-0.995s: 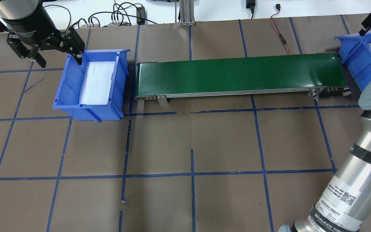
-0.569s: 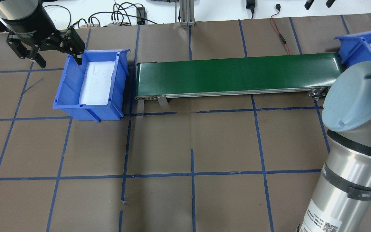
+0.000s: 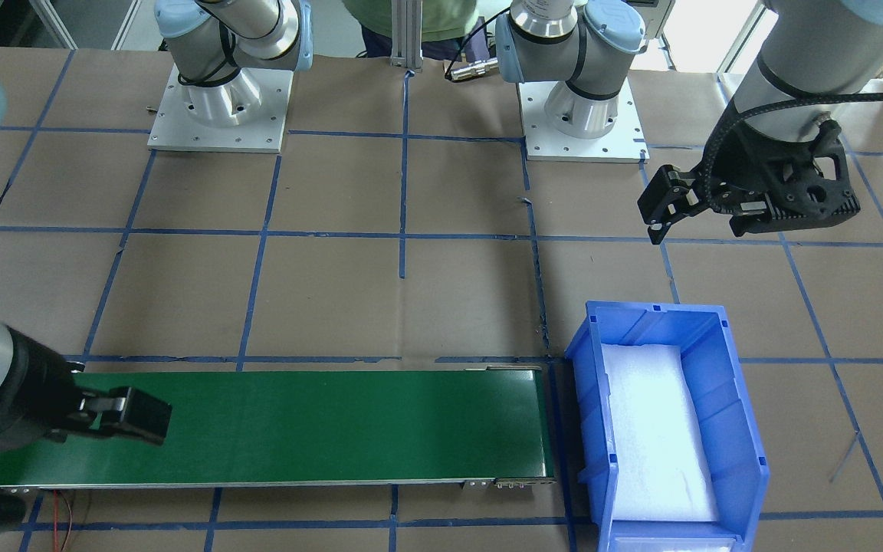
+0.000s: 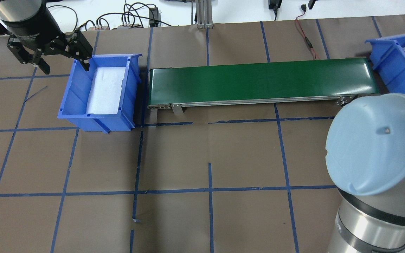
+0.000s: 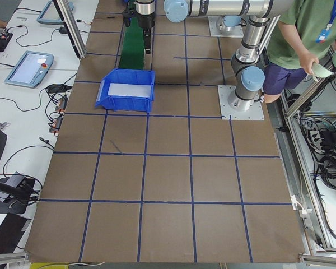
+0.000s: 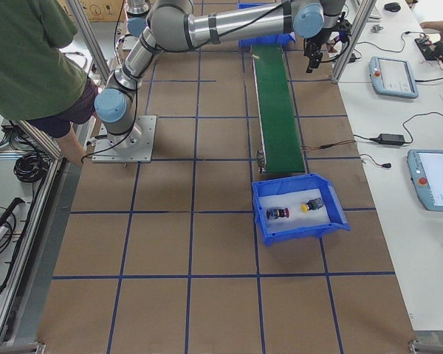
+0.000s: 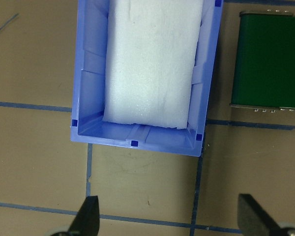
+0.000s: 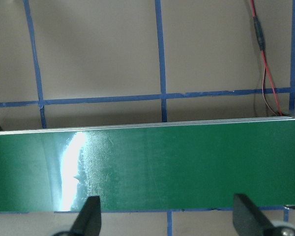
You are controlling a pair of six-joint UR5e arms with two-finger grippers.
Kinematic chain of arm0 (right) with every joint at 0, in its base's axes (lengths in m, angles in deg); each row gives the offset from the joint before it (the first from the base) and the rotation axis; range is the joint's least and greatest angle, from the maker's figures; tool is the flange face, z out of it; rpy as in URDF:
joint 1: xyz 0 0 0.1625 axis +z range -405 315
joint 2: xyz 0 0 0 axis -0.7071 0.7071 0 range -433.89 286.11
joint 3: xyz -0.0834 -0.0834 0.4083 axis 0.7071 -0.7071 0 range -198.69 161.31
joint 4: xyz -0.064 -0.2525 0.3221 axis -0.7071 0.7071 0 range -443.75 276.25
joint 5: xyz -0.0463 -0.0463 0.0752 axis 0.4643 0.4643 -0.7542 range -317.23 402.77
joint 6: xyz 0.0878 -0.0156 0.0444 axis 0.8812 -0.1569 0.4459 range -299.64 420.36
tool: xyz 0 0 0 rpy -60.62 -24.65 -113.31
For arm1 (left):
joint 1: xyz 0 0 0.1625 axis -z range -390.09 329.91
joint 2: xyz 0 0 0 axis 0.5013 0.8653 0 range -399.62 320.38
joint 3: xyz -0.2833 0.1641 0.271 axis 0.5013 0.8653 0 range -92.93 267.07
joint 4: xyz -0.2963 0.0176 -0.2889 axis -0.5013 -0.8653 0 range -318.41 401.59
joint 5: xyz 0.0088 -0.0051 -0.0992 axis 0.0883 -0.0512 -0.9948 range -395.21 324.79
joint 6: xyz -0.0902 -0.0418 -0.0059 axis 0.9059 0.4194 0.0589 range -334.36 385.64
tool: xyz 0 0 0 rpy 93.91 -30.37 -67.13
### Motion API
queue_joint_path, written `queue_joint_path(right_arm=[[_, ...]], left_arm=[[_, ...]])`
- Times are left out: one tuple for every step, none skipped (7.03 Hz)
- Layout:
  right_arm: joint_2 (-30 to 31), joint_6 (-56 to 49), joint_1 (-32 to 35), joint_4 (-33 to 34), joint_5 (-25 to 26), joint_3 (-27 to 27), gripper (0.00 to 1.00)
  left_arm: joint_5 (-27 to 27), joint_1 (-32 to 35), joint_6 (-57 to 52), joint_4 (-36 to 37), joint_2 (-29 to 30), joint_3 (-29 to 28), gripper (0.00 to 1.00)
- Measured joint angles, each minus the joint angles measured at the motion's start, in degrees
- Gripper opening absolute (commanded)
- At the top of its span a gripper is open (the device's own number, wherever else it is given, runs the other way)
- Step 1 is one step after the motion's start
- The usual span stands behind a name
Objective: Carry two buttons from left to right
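Left of the belt (image 4: pixel 258 80), my left tool (image 7: pixel 169 219) hangs spread; above it, my right tool (image 8: pixel 164 219) too. A careless swing could knock the right-end bin (image 6: pixel 299 234), spilling buttons (image 6: pixel 278 214).

A foam-lined (image 3: pixel 656 429) blue bin (image 3: pixel 734 429) abuts the green belt's (image 3: pixel 319 425) end, and the left gripper (image 3: pixel 702 221) hangs open above the table (image 3: pixel 334 291) beyond.

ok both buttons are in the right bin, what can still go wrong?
The left pincer hangs open beside the left bin; overhead, a finger overlaps its corner, but well above it, so a retreat would clear it. The right elbow partly hides the right bin overhead, so confirming the red button and yellow button relies on the side view.
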Motion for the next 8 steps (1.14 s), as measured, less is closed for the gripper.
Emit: queue_joint_path(right_arm=[[5.42, 0.36, 0.32, 0.28, -0.06, 7.13, 1.00], [11.66, 0.50, 0.42, 1.14, -0.18, 15.62, 1.00], [18.27, 0.51, 0.45, 2.93, -0.31, 24.80, 1.00], [24.87, 0.34, 0.49, 6.01, -0.29, 33.90, 1.00], [29.92, 0.01, 0.53, 9.10, 0.07, 40.52, 1.00], [32.83, -0.31, 0.57, 10.67, 0.67, 43.93, 0.99], [34.29, -0.88, 0.61, 11.07, 1.15, 45.29, 0.99], [35.40, -1.82, 0.69, 10.75, 1.36, 45.82, 0.98]], left_arm=[[0.02, 0.54, 0.06, -0.02, -0.10, 0.03, 1.00], [0.05, 2.01, 0.14, -0.03, -0.11, 0.06, 1.00], [0.26, 4.65, 0.17, -0.01, -0.03, 0.08, 1.00], [0.66, 7.36, 0.17, -0.01, -0.06, 0.19, 1.00], [0.93, 8.95, 0.14, -0.07, -0.16, 0.33, 1.00], [1.01, 9.58, 0.06, -0.10, -0.26, 0.42, 1.00], [1.04, 9.77, -0.02, -0.11, -0.30, 0.48, 1.00], [1.05, 9.81, -0.03, -0.12, -0.29, 0.50, 1.00]])
